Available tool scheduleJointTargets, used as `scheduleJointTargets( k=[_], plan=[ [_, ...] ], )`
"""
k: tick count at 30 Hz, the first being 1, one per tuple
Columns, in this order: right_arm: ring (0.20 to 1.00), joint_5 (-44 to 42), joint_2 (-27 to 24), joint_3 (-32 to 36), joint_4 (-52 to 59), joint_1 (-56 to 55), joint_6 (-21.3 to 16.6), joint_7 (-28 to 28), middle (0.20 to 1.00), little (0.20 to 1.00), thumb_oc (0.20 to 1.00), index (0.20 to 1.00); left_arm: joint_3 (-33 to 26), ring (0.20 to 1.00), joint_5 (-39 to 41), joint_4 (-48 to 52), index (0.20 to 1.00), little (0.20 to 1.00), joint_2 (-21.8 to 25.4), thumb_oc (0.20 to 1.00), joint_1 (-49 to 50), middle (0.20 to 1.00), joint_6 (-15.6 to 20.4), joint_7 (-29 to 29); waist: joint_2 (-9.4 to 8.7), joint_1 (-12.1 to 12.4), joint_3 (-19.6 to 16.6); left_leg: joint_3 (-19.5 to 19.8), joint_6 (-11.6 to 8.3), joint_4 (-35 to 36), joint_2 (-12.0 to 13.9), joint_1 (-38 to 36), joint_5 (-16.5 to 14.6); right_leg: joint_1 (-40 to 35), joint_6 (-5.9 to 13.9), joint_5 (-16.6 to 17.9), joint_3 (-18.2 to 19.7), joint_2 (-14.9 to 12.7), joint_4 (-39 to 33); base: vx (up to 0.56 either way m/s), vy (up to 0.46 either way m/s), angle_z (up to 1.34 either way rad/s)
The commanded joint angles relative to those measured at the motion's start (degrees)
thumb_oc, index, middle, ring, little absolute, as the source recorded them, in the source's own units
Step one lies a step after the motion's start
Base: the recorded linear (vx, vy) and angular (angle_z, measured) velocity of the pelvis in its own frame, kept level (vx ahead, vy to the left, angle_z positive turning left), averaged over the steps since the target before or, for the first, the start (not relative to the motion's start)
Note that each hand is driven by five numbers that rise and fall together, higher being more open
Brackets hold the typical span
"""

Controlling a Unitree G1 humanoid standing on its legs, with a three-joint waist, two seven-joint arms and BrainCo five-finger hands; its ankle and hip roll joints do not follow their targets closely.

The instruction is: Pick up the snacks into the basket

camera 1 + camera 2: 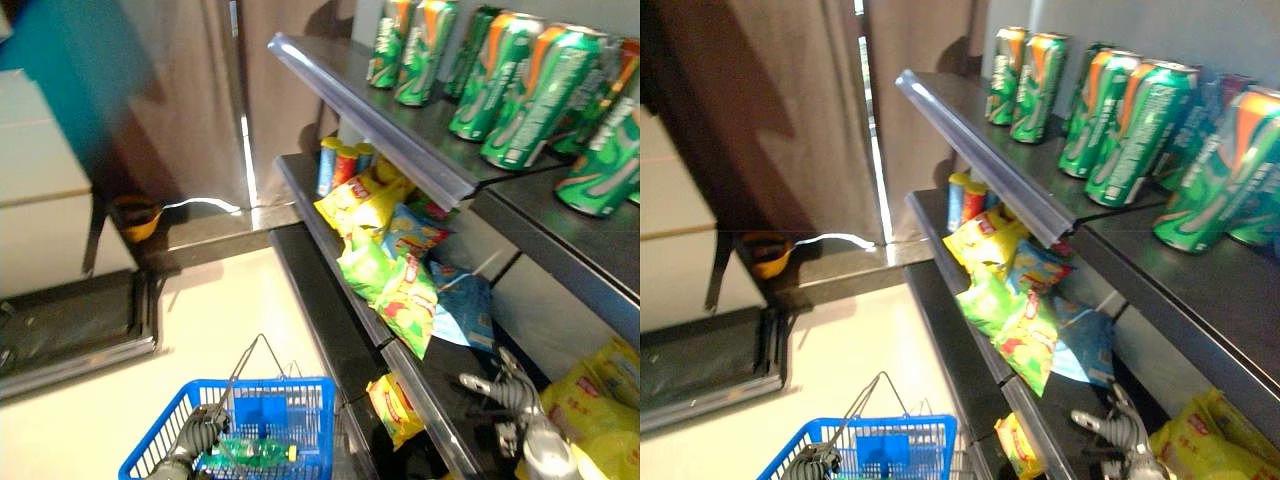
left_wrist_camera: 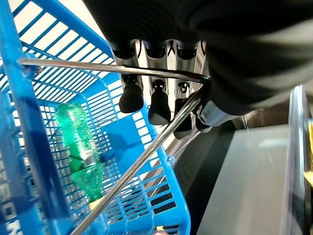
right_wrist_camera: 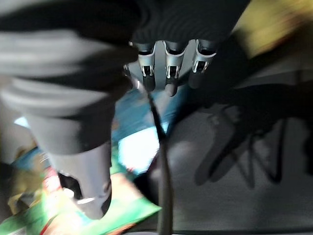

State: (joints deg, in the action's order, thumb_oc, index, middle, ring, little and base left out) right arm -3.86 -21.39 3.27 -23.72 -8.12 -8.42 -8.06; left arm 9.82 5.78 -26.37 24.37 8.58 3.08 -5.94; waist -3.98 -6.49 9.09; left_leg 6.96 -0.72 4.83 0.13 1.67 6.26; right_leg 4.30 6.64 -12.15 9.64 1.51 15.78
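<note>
Snacks: yellow, green and blue crinkled foil snack bags [image 1: 392,262] heaped on the dark middle shelf [image 1: 318,215], beside the shelf's front edge.
Basket: blue plastic mesh basket [image 1: 300,415] hanging from the left hand, green plastic bottle [image 2: 80,149] lying inside.
Left hand [image 2: 156,73]: fingers curled round the basket's thin wire handle [image 2: 93,67].
Right hand [image 1: 505,390]: over the middle shelf, fingers relaxed and spread, empty.
Above: green drink cans [image 1: 520,85] on top shelf.

Yellow snack bag [image 1: 600,410] cut off, perhaps chips

Blue plastic basket [image 1: 262,412], seemingly glossy.
</note>
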Motion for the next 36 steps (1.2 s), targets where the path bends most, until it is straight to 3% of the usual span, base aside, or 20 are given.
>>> scheduleJointTargets(
  k=[1,4,9,14,26,36],
  plan=[
    [1.000,-0.59,-1.77,2.76,1.36,0.66,-1.42,-1.54,1.000,1.000,1.000,1.000,-4.00,0.200,-0.06,6.81,0.200,0.200,2.38,0.200,-4.56,0.200,7.27,-1.64,-0.73,-0.95,-3.21,-6.20,-0.90,-5.20,0.70,-0.44,-7.37,1.79,3.64,11.89,2.41,-3.04,-4.81,-0.01,0.160,-0.90],
    [1.000,0.42,-1.95,2.97,0.71,1.65,-1.50,-1.87,1.000,1.000,1.000,1.000,-5.53,0.200,-0.35,6.42,0.200,0.200,2.54,0.200,-4.18,0.200,7.66,-2.54,-0.46,-1.04,-2.31,-9.91,0.04,-6.80,0.03,-0.37,-9.24,3.73,4.72,13.88,3.58,-4.16,-5.45,-0.07,0.142,-0.57],
    [1.000,2.48,-1.90,1.95,0.30,3.20,-1.02,-2.09,1.000,1.000,1.000,1.000,-8.81,0.200,0.07,6.76,0.200,0.200,2.00,0.200,-2.67,0.200,8.28,-3.83,0.78,0.90,-0.34,-16.93,0.45,-8.27,0.20,-1.53,-11.90,6.39,3.99,16.36,-12.00,-10.88,-7.66,-0.07,0.070,-1.26],
    [1.000,3.87,-2.50,1.64,0.78,2.33,-0.72,-1.35,1.000,1.000,1.000,1.000,-8.63,0.200,-0.71,5.62,0.200,0.200,0.95,0.200,-2.65,0.200,8.15,-3.47,1.26,0.25,-0.33,-17.89,0.30,-9.69,0.01,-2.18,-13.10,6.11,4.04,16.20,-10.61,-10.66,-8.95,0.05,-0.017,-0.25],
    [1.000,1.20,-5.95,5.65,24.59,-2.99,-4.64,4.39,1.000,1.000,1.000,1.000,-6.72,0.200,-2.07,6.16,0.200,0.200,0.15,0.200,-2.78,0.200,8.04,-2.14,0.29,-1.86,-2.33,-18.98,0.11,-10.80,1.07,-4.59,-14.67,2.96,4.39,14.90,-6.97,-8.19,-9.96,0.07,-0.020,-0.06],
    [1.000,3.82,-5.63,7.07,24.19,-6.14,-4.21,4.05,1.000,1.000,1.000,1.000,-7.88,0.200,-2.34,5.98,0.200,0.200,0.59,0.200,-1.51,0.200,8.29,-2.36,-0.41,-2.76,-2.46,-20.60,0.72,-10.57,0.85,-5.36,-15.30,3.93,5.16,15.46,-3.72,-7.27,-9.16,0.00,0.022,-0.10]
  ],
)
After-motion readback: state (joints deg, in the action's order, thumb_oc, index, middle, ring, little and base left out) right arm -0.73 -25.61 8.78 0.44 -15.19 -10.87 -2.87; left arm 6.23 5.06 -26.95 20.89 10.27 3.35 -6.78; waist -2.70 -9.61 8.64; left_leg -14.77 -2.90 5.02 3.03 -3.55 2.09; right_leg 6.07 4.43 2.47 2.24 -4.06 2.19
